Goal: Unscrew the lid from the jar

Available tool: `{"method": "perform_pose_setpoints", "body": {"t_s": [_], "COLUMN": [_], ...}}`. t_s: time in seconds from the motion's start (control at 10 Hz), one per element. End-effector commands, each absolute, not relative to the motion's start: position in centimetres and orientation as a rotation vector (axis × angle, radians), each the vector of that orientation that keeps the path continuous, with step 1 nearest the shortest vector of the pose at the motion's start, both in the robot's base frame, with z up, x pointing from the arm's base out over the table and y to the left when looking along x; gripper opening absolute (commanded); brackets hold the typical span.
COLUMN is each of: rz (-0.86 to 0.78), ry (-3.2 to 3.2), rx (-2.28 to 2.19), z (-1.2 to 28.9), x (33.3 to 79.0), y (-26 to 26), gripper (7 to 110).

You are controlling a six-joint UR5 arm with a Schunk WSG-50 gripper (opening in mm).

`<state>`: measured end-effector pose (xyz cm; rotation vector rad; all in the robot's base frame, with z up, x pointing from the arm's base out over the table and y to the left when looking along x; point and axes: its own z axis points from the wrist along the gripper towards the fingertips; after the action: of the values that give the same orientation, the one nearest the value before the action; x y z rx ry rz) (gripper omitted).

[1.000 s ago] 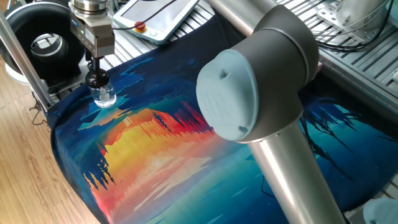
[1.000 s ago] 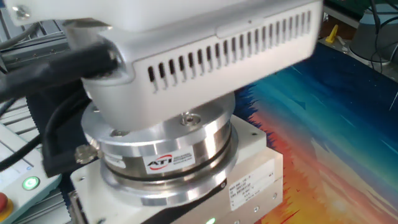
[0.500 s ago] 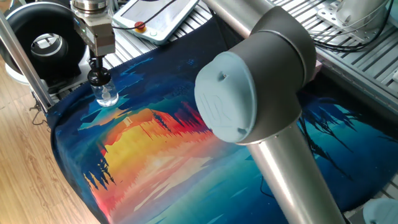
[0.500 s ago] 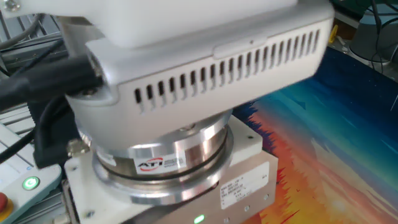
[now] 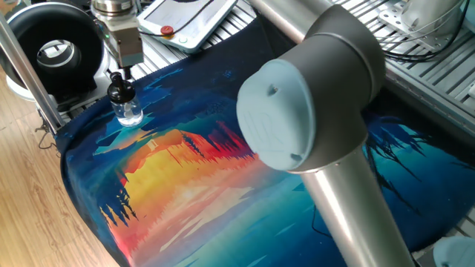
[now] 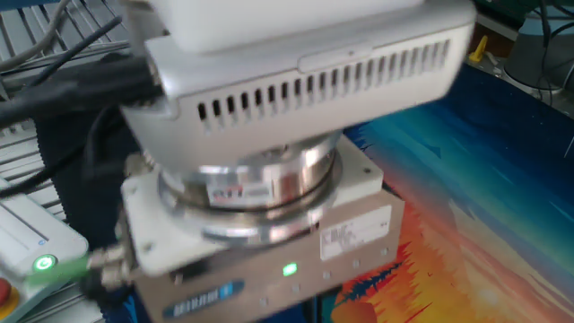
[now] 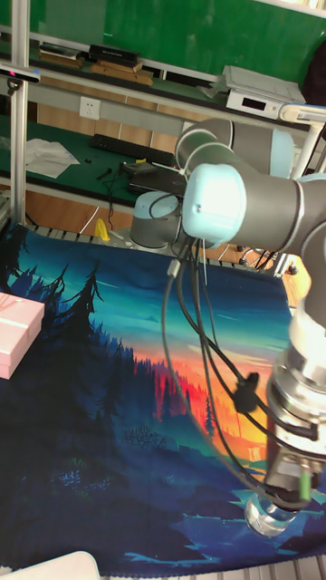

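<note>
The jar point(image 5: 128, 113) is small clear glass and stands upright on the painted mat near its far left corner. Its black lid point(image 5: 121, 93) sits on the neck. My gripper point(image 5: 119, 82) comes straight down from above, its thin fingers point(image 5: 116, 76) closed together on the lid's top. In the tall fixed view the jar point(image 7: 269, 518) shows as a clear rounded shape directly under the gripper point(image 7: 282, 497), and the lid is hidden by the fingers. The other fixed view is filled by my wrist and its silver flange point(image 6: 260, 184); jar and lid are hidden there.
A large black ring device with a silver centre point(image 5: 53, 50) sits just behind the jar past the mat's edge. An aluminium post point(image 5: 30, 74) stands left of it. A pink box point(image 7: 16, 332) lies at the mat's far side. My arm's elbow point(image 5: 312, 104) looms over the mat.
The wrist has turned about its vertical axis, its label swinging round. Gripper, lid and jar have shifted slightly to the right on the mat.
</note>
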<state>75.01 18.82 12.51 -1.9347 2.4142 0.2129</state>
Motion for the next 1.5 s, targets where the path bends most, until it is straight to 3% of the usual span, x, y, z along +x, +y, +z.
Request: {"method": "perform_pose_setpoints", "body": {"t_s": [0.0, 0.2, 0.9, 1.3, 1.4], "rz": [0.214, 0.179, 0.361, 0.359, 0.278], "ry": [2.584, 2.671, 2.752, 2.776, 2.797], "rx": [-1.695, -1.443, -1.011, -0.581, -0.582], "z": [12.7, 13.5, 13.8, 13.6, 12.9], "x": [73.9, 75.2, 73.2, 76.0, 75.7], "y": [17.1, 17.3, 19.5, 21.9, 21.7], "gripper": [44, 44, 44, 44, 44]}}
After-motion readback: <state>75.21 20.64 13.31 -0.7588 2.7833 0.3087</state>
